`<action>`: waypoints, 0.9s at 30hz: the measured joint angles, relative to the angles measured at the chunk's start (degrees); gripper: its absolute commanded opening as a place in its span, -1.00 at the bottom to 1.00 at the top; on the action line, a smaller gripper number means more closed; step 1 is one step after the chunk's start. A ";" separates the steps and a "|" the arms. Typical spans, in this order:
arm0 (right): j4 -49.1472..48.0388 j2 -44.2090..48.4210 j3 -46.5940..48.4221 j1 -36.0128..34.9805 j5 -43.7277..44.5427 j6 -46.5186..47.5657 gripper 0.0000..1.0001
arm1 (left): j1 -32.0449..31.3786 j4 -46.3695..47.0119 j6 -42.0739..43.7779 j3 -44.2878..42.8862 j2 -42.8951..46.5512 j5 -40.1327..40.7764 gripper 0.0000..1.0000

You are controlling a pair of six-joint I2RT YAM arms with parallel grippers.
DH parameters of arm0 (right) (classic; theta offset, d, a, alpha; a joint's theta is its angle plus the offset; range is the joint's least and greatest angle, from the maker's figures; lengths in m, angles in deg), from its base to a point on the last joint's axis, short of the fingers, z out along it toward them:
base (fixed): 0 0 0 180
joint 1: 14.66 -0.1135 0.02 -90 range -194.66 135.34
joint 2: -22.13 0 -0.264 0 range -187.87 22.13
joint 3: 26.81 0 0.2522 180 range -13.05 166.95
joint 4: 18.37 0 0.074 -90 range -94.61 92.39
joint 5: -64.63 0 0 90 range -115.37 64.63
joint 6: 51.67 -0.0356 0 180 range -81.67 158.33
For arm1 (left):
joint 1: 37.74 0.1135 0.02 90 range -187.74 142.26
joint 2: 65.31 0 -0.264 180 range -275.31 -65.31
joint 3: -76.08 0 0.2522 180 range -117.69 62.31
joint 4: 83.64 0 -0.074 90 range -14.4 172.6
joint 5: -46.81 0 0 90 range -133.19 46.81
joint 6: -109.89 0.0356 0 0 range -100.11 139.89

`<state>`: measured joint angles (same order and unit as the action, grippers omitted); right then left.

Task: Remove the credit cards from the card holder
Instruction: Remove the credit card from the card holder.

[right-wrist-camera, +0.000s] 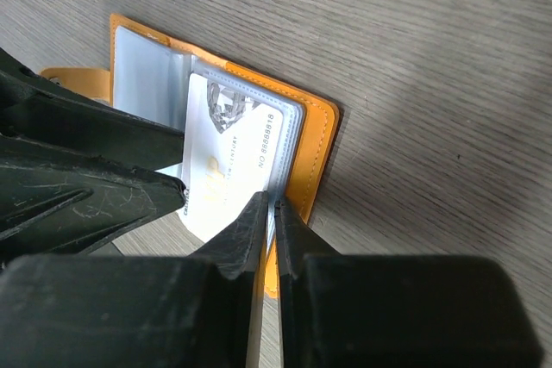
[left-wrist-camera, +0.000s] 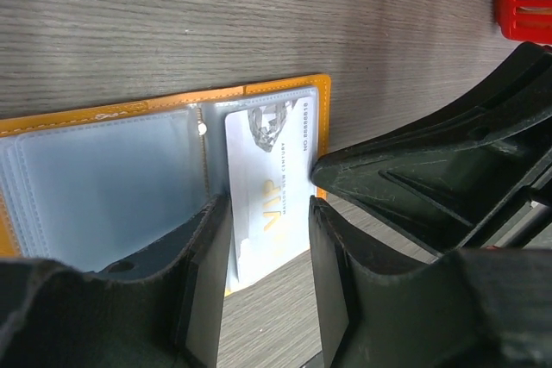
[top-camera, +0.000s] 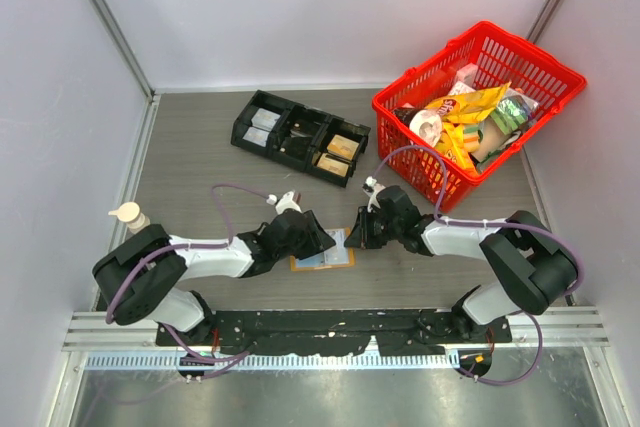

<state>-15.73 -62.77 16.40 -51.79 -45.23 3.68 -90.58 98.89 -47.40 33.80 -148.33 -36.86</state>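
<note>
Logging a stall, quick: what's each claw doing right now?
Left claw: open, astride the white card in the wallet.
Right claw: closed at the wallet's sleeve edge; whether it grips cannot be told.

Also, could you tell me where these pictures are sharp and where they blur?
Left wrist: card print sharp, left tool close and soft. Right wrist: card number crisp, right tool blurred, card holder casts soft shadow. Top external: even light.

A robot lab cell — white panels [top-camera: 300, 7] in metal framing [top-camera: 112, 27] enclose a grey wood-grain worktop [top-camera: 190, 157]. Two arms [top-camera: 200, 257] are bolted to a rail [top-camera: 340, 327] at its near edge. Staged props lie about — card holder [top-camera: 335, 255], red snack basket [top-camera: 410, 147], black tray [top-camera: 243, 130].
</note>
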 measured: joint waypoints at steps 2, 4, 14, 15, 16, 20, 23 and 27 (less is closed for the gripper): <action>0.00 -0.02 0.00 0.00 -0.02 0.02 -0.77 | 0.04 0.17 -0.04 0.22 0.04 0.00 -0.18; -0.22 -0.22 0.00 0.09 -0.22 0.02 -0.77 | 0.09 0.35 -0.11 0.61 0.42 0.02 -0.21; -0.96 -0.66 -0.11 0.13 -0.42 -0.02 -0.77 | 0.07 5.16 -2.78 3.80 4.94 -0.13 -0.43; -0.96 -0.66 -0.11 0.13 -0.39 -0.04 -0.77 | 0.09 5.40 -2.93 3.87 4.85 -0.20 -0.46; -0.94 -0.66 -0.11 0.13 -0.39 -0.02 -0.77 | 0.09 5.88 -3.13 3.91 4.70 -0.33 -0.47; -0.92 -0.66 -0.13 0.22 -0.42 -0.02 -0.77 | 0.09 8.96 -4.35 3.96 2.45 -0.96 -0.46; -0.96 -0.66 -0.17 0.22 -0.44 -0.02 -0.77 | 0.09 11.28 -5.16 3.98 -0.17 -1.84 -0.42; -1.14 -0.74 -0.22 0.24 -0.52 -0.04 -0.77 | 0.11 13.86 -6.19 3.98 -2.58 -2.86 -0.44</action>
<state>-16.86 -63.52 16.18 -51.54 -45.76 3.63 -90.47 112.75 -53.59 37.78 -150.91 -39.73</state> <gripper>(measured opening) 0.115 0.290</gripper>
